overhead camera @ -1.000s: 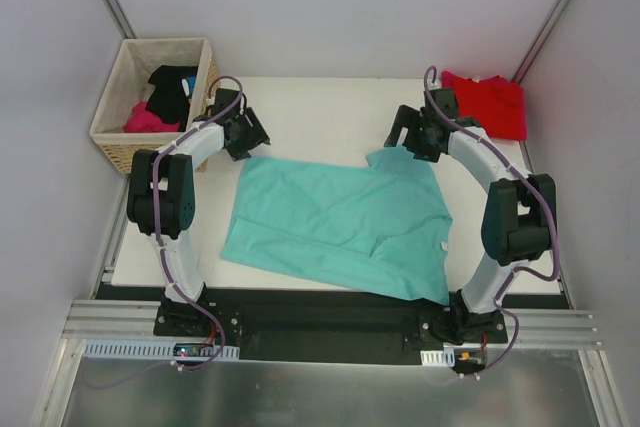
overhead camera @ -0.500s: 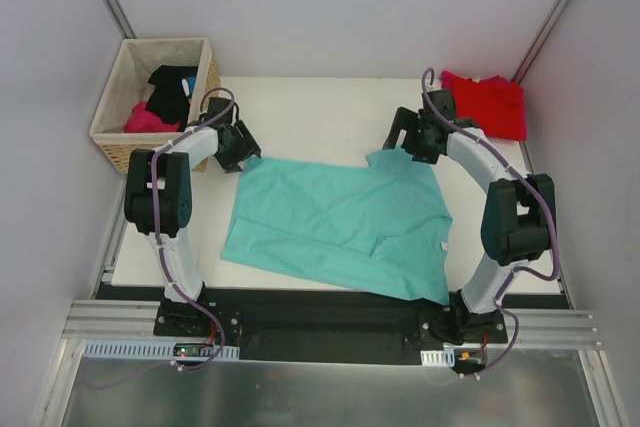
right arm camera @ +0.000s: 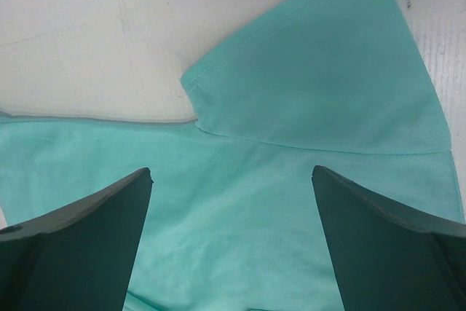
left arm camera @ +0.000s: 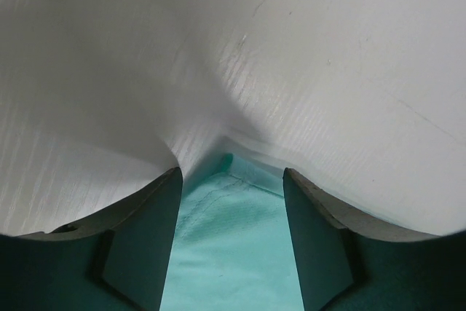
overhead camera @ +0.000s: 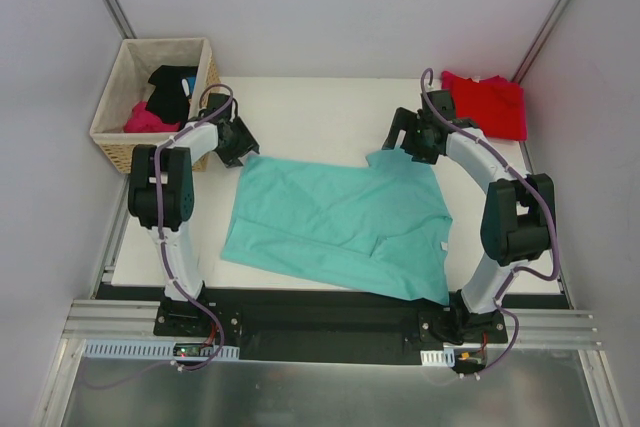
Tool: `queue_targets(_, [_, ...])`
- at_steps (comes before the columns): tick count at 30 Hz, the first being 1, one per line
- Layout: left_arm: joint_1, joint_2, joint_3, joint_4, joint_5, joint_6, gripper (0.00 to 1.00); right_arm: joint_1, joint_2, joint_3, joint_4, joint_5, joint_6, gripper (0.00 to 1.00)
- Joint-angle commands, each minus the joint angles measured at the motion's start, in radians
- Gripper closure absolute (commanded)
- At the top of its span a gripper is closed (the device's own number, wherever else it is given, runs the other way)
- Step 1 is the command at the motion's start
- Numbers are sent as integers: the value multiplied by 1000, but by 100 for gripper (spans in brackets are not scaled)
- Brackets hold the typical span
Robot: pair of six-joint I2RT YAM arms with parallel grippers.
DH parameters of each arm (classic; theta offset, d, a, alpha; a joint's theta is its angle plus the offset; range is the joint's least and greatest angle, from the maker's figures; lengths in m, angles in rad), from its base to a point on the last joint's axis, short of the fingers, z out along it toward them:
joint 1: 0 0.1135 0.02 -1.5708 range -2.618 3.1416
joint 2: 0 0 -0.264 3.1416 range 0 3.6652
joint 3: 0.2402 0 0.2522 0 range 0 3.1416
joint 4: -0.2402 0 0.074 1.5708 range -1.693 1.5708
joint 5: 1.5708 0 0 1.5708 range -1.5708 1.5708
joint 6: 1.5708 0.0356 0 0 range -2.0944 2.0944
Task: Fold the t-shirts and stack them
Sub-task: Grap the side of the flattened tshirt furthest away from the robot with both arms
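Note:
The teal t-shirt (overhead camera: pixel 340 222) lies spread flat on the white table (overhead camera: pixel 310 112), one sleeve (overhead camera: pixel 395 160) pointing to the far right. My left gripper (overhead camera: pixel 243 147) is open and low at the shirt's far left corner; in the left wrist view that hemmed corner (left arm camera: pixel 231 172) lies between the fingers (left arm camera: pixel 149 245). My right gripper (overhead camera: pixel 408 142) is open over the sleeve and shoulder (right arm camera: pixel 320 85), its fingers (right arm camera: pixel 80 245) spread wide above the cloth. The red t-shirt (overhead camera: pixel 487 104) lies folded at the table's far right corner.
A wicker basket (overhead camera: pixel 125 107) with a black garment (overhead camera: pixel 172 90) and a magenta-pink garment (overhead camera: pixel 148 117) stands on the table's far left corner, close behind my left arm. Grey walls enclose the table on three sides.
My left gripper has drawn back to the left and down onto the teal shirt's far left corner. My right gripper has barely moved.

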Motion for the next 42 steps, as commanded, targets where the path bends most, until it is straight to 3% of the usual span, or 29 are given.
queue_targets(1, [2,28,46,-16,9,-9,44,6,-37,2,-13,15,-3,3])
queue_targets(7, [2,48,54,-15,24,-12,55,6,-31,0,-11,13,-3,3])
queue_targets(16, [1,66,29,-10,35,-20,60,6,-15,-4,-14,13,3,3])
queue_targets(27, [-1,56,9,-9,25,-12,76,9,11,20,-23,33,7,3])
queue_targets(33, [-1,54,8,-4,26,-6,86,-15,118,112,-26,40,3,3])
queue_targets(37, [-1,53,8,-4,34,-3,99,-59,201,174,-22,69,7,3])
queue_targets(42, [-1,48,9,-2,40,-3,100,-113,277,233,-11,82,9,4])
